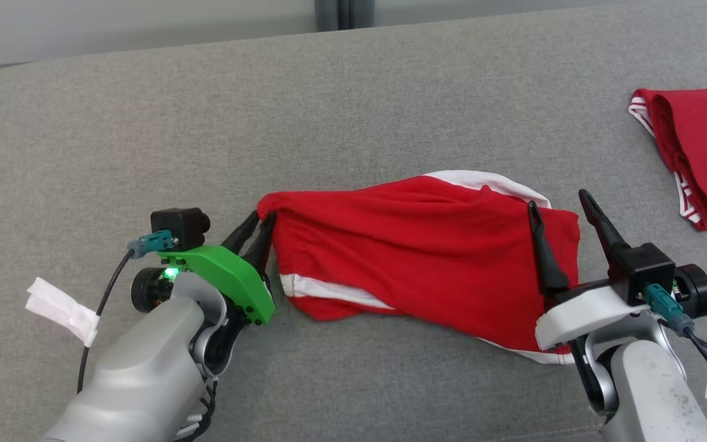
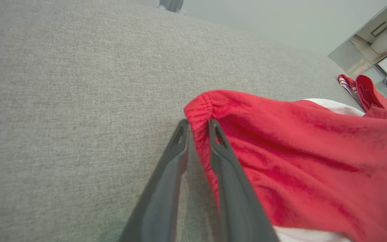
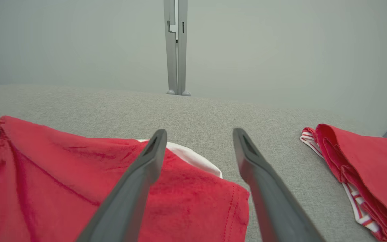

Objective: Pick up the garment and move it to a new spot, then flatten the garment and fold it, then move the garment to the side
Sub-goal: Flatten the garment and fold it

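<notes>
The left gripper [image 1: 261, 216] is opening at the gathered left corner of the red garment [image 1: 415, 245], which stretches away from its fingertips across the grey cushioned surface [image 1: 329, 92] towards the other arm. The right gripper [image 1: 559, 201] has its fingers spread wide and grips nothing, one finger over the garment's right edge and the other just past the hem. A folded red garment [image 1: 703, 147] lies well off to that gripper's right.

A folded red cloth [image 1: 706, 153] is lying at right edge on a grey surface [image 1: 353, 110]; a post [image 1: 344, 13] is standing top centre.
</notes>
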### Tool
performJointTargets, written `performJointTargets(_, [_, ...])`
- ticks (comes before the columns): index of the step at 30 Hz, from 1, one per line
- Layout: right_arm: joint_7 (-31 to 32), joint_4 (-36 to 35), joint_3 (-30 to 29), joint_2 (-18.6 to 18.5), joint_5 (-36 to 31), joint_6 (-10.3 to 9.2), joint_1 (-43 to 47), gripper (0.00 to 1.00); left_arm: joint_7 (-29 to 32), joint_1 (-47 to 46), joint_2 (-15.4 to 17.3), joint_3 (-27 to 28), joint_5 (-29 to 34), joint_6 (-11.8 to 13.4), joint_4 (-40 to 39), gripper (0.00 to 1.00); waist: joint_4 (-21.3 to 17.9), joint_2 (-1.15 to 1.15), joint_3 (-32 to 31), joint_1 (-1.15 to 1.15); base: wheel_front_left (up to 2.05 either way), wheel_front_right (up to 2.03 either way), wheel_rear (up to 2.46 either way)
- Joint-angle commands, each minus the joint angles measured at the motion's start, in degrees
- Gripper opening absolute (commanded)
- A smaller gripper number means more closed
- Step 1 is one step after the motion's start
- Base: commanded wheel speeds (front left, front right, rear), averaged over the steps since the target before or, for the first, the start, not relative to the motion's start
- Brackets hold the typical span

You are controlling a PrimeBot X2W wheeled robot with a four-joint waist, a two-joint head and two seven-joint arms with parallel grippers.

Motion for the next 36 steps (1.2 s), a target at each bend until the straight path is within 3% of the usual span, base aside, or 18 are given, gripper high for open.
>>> performJointTargets(1, [0.07, 0.15, 0.06, -0.14, -0.33, -0.08, 0.14, 1.0, -0.44, -0.52, -0.12, 0.51, 1.25, -0.75, 0.59, 1.0, 0.77, 0.0, -0.77, 0.0, 0.0, 0.0, 0.0])
performJointTargets(6, [0.42, -0.27, -0.7, -0.14, -0.46, -0.08, 1.05, 1.0, -0.68, 2.57, 0.25, 7.25, 6.47, -1.84, -2.47, 1.0, 2.49, 0.0, -2.74, 0.0, 0.0, 0.0, 0.0])
performJointTargets(15, [0.48, -0.76, -4.28, -0.15, -0.11, -0.09, 3.12, 1.0, -0.67, 16.8, 1.02, 28.96, 25.75, -0.02, -19.27, 1.0, 5.54, 0.0, -6.75, 0.0, 0.0, 0.0, 0.0])
performJointTargets(17, [0.14, -0.64, -5.45, -0.14, 0.12, -0.08, 3.91, 1.0, -0.65, 21.62, -0.24, 34.66, 32.3, 0.85, -24.46, 1.0, 6.19, 0.0, -7.83, 0.0, 0.0, 0.0, 0.0])
performJointTargets(20, [0.11, -0.29, -6.26, -0.14, 0.4, -0.08, 4.59, 1.0, -0.6, 25.9, -1.93, 40.13, 37.23, 0.55, -28.07, 1.0, 6.5, 0.0, -8.87, 0.0, 0.0, 0.0, 0.0])
performJointTargets(28, [-0.38, 1.16, -5.9, -0.14, 1.91, -0.08, 6.53, 1.0, -0.62, 34.45, -5.5, 49.55, 44.7, -1.28, -29.61, 1.0, 5.9, 0.0, -11.35, 0.0, 0.0, 0.0, 0.0])
performJointTargets(36, [-1.46, 1.79, -3.93, -0.15, 2.4, -0.08, 8.73, 1.0, -0.62, 39.19, -7.42, 54.1, 48.8, -2.69, -29.58, 1.0, 4.55, 0.0, -12.87, 0.0, 0.0, 0.0, 0.0])
